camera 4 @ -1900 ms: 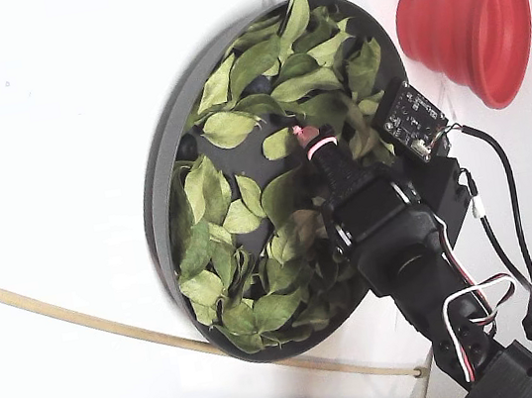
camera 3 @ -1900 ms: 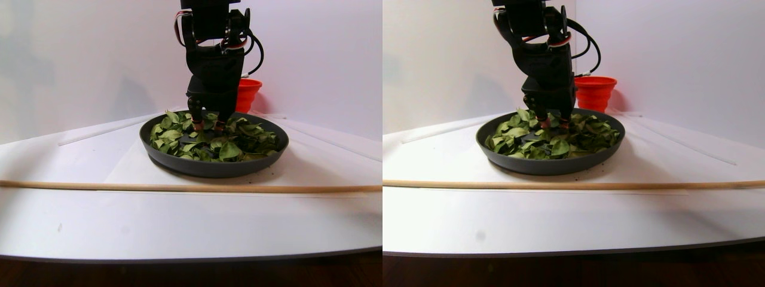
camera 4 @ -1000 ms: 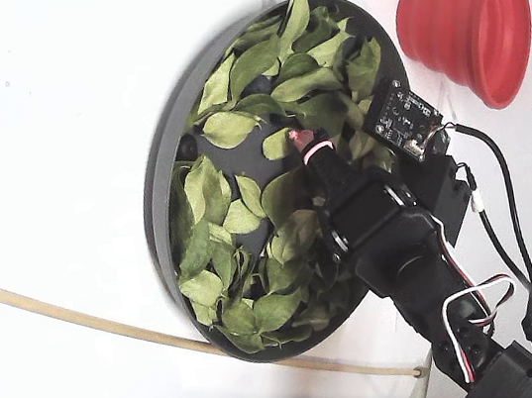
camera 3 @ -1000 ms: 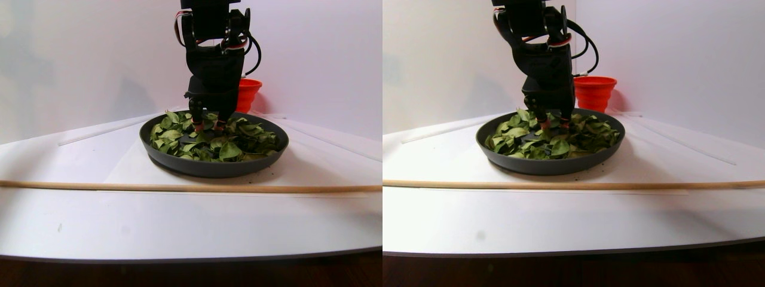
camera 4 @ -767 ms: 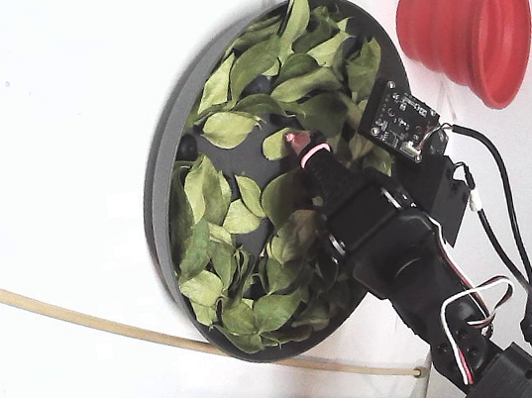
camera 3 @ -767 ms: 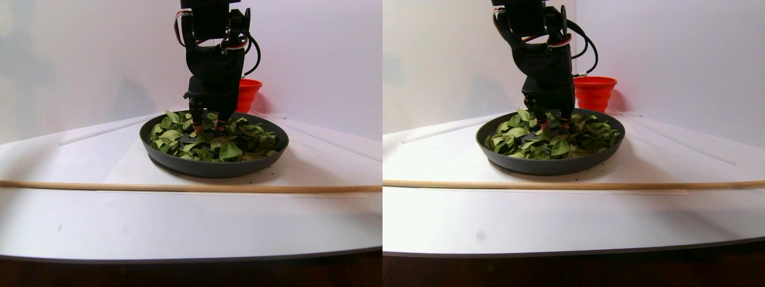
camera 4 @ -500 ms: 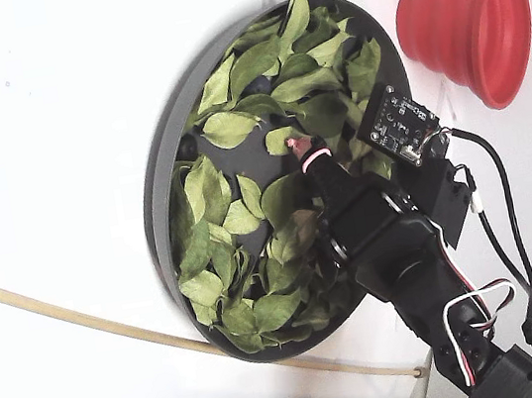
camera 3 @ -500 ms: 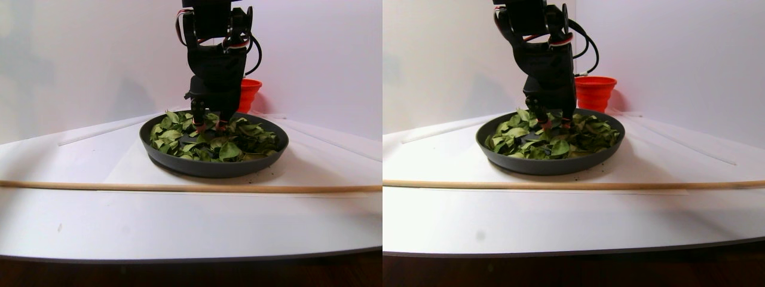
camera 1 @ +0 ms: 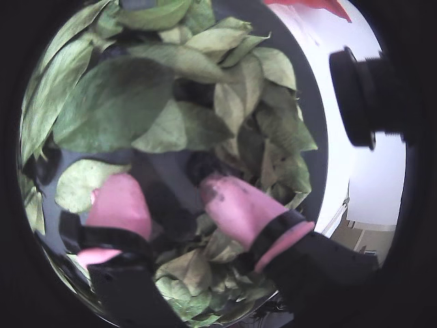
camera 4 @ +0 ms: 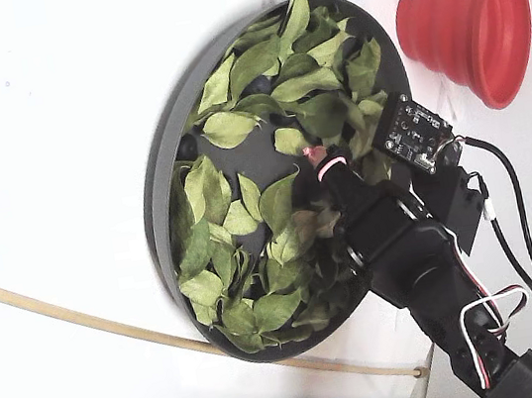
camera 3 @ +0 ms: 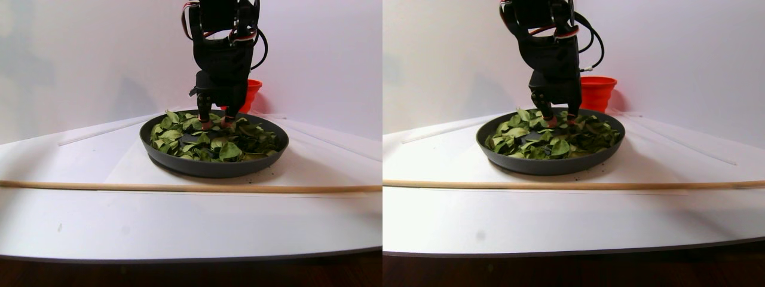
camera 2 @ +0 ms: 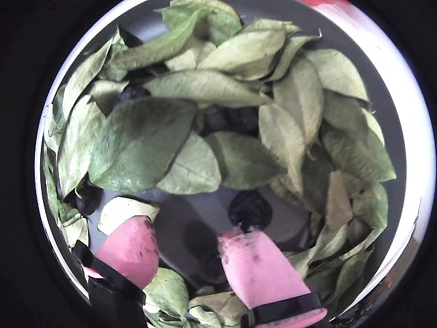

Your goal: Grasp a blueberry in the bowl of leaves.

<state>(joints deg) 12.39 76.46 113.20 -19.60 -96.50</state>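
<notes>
The gripper (camera 2: 188,256) is hanging over the bowl (camera 4: 160,190), its pink fingertips (camera 2: 259,270) spread apart with a dark blueberry low between them. In both wrist views they are framing a grey patch of bowl floor among the leaves (camera 2: 143,140). Another dark blueberry (camera 2: 250,208) is sitting on that patch, touching the tip of the right-hand pad in that view, outside the gap rather than in it. Another dark berry (camera 2: 87,198) is lying half under leaves at the left rim.

In the fixed view the arm (camera 4: 410,257) is reaching in over the bowl's lower right edge, and the tip (camera 4: 318,158) is standing near the middle. Leaves are crowding the upper and lower parts, leaving the centre open. The red cup (camera 4: 470,23) is standing apart from the bowl at upper right, and a thin wooden rod (camera 4: 85,326) is running past the lower left rim.

In the stereo pair view the fingers (camera 3: 214,122) are sitting just above the leaf pile, inside the rim (camera 3: 209,167).
</notes>
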